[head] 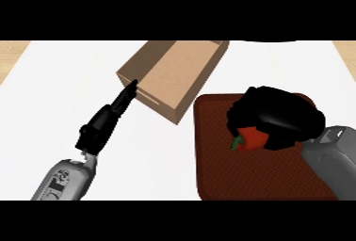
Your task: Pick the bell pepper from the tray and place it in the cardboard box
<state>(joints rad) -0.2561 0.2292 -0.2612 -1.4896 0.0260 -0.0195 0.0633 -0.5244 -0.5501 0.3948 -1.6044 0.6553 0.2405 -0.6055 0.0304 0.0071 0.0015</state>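
Our right hand (278, 115) was curled around the red bell pepper (253, 139), with the pepper peeking out under the fingers, green stem pointing to the left, over the dark red tray (230, 179). The cardboard box (173, 70) lay up and to the left of the pepper, just past the tray's top left corner, so we thought the right hand, the nearer one, had to carry it that way. Our left hand (111, 117) had straight fingers, with the tips at the box's near side, and we saw dark printed marking on the left forearm.
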